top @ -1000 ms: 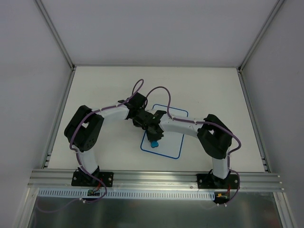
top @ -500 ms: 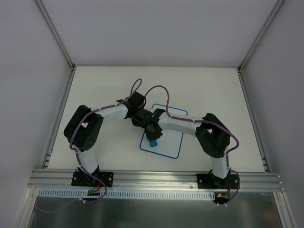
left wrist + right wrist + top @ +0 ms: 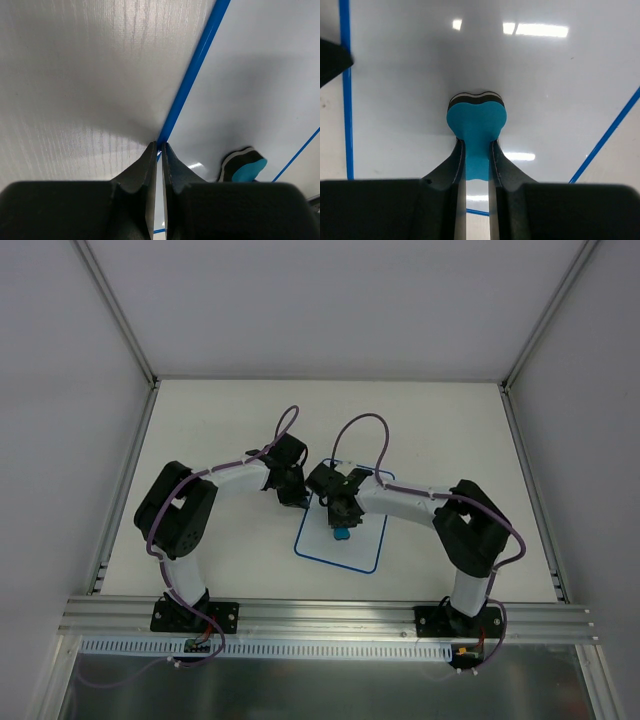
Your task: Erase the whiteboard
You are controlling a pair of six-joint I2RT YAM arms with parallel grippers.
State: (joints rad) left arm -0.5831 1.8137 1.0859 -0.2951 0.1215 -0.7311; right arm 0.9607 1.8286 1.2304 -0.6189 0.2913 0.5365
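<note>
The whiteboard lies flat on the table's middle, white with a thin blue border, and no marks show on it. My right gripper is shut on a small blue eraser and presses it on the board's lower middle. The right wrist view shows the eraser squeezed between the fingers, its dark felt on the board. My left gripper is shut, its tips resting on the board's blue left border. The eraser shows to its right.
The table is cream with grey walls on three sides and an aluminium rail at the near edge. Both forearms meet over the board's top left. Purple cables loop above each wrist.
My right gripper has slid the eraser to the right and slightly up across the board, and its elbow has swung right. The left gripper has stayed at the board's left edge.
</note>
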